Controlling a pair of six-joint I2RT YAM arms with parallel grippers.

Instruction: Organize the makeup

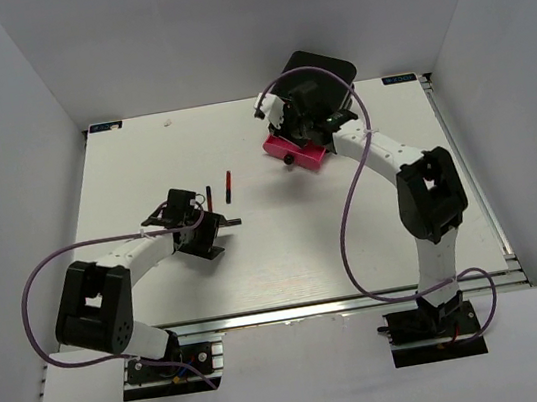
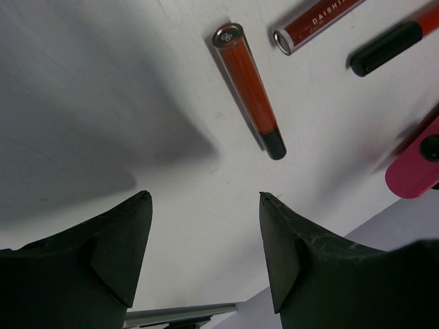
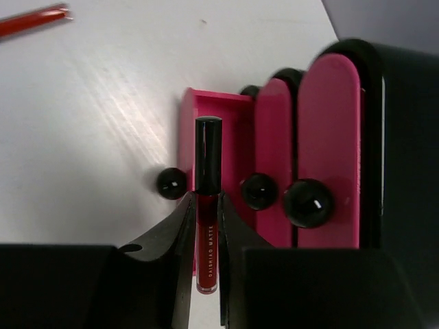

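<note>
Dark-red gloss tube (image 3: 208, 164) sits pinched in the right jaws, black cap pointing forward. Its long axis runs parallel to the front wall of the pulled-out pink drawer (image 3: 186, 137), and the cap appears over the drawer's opening. Left jaws hang wide apart above the table (image 2: 103, 82); an orange-red tube (image 2: 248, 89) lies just ahead, its long axis running away from them, nearer the left arm

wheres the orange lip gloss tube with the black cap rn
In the left wrist view, the orange lip gloss tube lies flat on the table just ahead of the open left gripper, a dark red tube nearest it.
</note>
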